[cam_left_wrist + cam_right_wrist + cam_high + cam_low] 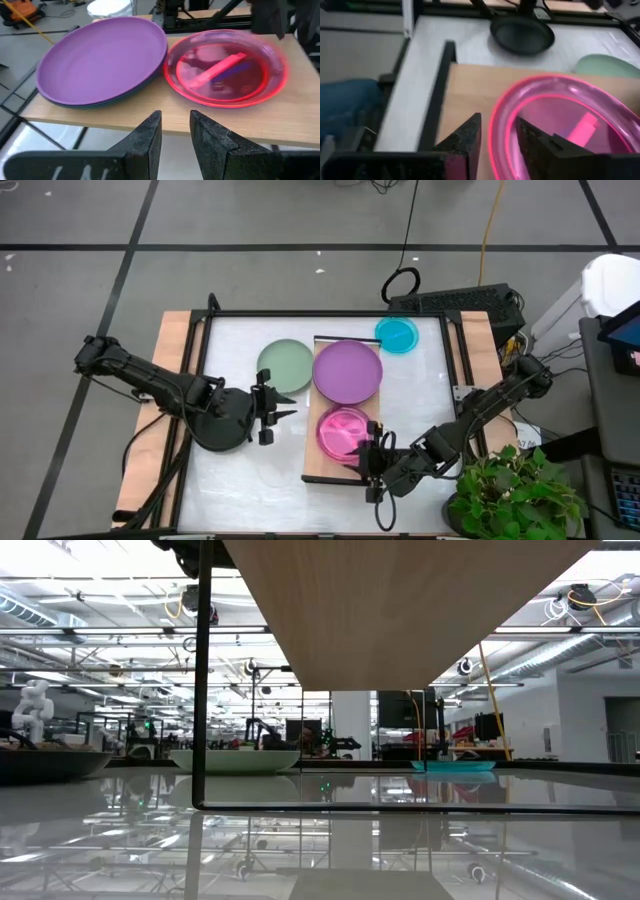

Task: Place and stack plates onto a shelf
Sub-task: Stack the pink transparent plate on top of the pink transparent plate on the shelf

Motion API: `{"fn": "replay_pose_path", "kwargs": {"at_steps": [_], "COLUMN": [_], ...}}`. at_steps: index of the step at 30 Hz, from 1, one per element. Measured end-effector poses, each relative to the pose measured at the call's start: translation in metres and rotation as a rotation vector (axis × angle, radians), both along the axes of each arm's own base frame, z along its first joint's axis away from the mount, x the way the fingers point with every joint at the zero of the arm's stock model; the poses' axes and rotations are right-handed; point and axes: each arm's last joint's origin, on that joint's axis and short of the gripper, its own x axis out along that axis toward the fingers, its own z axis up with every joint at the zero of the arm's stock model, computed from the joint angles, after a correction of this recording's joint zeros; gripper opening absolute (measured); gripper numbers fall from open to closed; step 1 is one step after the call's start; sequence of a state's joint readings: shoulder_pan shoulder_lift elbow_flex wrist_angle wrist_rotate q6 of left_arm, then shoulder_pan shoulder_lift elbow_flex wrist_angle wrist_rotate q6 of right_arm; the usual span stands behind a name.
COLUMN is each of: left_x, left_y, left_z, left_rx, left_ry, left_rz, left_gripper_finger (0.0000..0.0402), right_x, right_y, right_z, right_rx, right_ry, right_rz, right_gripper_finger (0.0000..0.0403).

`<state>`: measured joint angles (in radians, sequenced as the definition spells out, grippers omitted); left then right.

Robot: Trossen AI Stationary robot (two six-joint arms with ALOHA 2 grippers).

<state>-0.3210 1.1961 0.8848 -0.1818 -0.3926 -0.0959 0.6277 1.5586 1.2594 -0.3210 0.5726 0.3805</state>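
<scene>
The shelf (340, 415) was a long wood board in the middle of the table (420, 390). On it sat a big purple plate (347, 371) near the far end, w/ a darker plate under it, seen only in the left wrist view. The small pink plate (344, 431) lay flat on the board's near half, just beside the purple one.

The right gripper (372, 463) was at the near right edge of the board, right by the pink plate's rim. Its fingers (465, 140) stood a bit apart, one on each side of the rim; can't tell if they touched it.

The left gripper (277, 408) hung off the board's left side, between the green plate (286, 365) and the black plate (222, 422). Its fingers (150, 135) were a bit apart, w/ nothing in them.

The green plate was on the table, left of the board. The small blue plate (397, 334) sat near the table's far right corner. The black plate was on the left side, partly under the left arm.
</scene>
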Motion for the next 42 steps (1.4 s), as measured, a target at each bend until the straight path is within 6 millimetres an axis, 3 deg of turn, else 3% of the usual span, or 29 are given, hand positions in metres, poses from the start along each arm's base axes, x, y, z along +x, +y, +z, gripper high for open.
{"fn": "replay_pose_path", "kwargs": {"at_steps": [9, 22, 28, 34, 42], "left_x": [0.000, 0.000, 0.000, 0.000, 0.000], "left_y": [-0.001, -0.001, -0.001, -0.001, 0.000], "left_z": [0.000, -0.001, 0.000, 0.000, -0.001], "left_rx": [-0.029, -0.036, -0.042, -0.049, -0.037], "left_ry": [0.005, 0.012, 0.003, 0.003, 0.014], "left_rz": [-0.017, -0.012, -0.011, -0.007, -0.006], "left_gripper_finger": [0.0108, 0.0108, 0.0108, 0.0108, 0.0108], "right_x": [-0.008, -0.042, -0.027, -0.003, 0.000], "right_y": [-0.003, -0.028, -0.035, -0.039, -0.043], "right_z": [0.011, 0.010, 0.004, -0.012, -0.016], "right_rx": [0.034, -0.021, -0.007, 0.072, 0.056], "right_ry": [-0.017, 0.131, 0.061, 0.106, 0.127], "right_rz": [-0.010, -0.261, -0.321, -0.186, -0.192], "right_gripper_finger": [0.0128, 0.0068, 0.0033, 0.0003, 0.0001]}}
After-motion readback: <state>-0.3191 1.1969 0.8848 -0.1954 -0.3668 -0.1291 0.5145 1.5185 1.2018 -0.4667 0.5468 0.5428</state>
